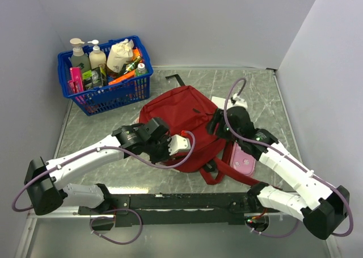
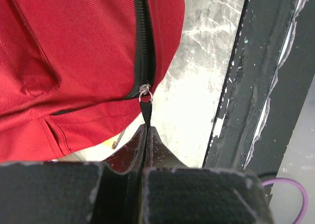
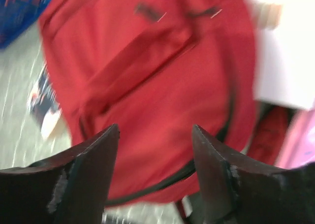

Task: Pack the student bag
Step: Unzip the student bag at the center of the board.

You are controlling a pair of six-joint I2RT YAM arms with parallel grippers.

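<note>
The left pincer (image 2: 146, 131) fills the bottom of its wrist view, its dark fingers pressed together on the black zip pull (image 2: 146, 113) of the student bag (image 1: 182, 111). The pull hangs from a small metal ring (image 2: 145, 92) at the slider, and the zip track runs up from there across the red fabric. Seen from above, the left arm reaches from its base at the near left, forearm slanting inward and wrist bent toward the bag's near edge.

The right arm leans in from the near right to the bag's right side. The right pincer (image 3: 153, 134) is spread, nothing between its fingers, with the bag's front pocket below it; that view is blurred.

The bag lies flat in the middle of the desk (image 1: 85, 127), a black strap trailing beyond its far edge. A pink case (image 1: 245, 163) lies just beside its near right side, and a white sheet (image 1: 223, 102) shows at its far right.

In the far left corner stands a blue basket (image 1: 113, 93) holding two pump bottles (image 1: 77, 54), a beige pouch (image 1: 119, 56), a pink pack and small orange and green items.
</note>
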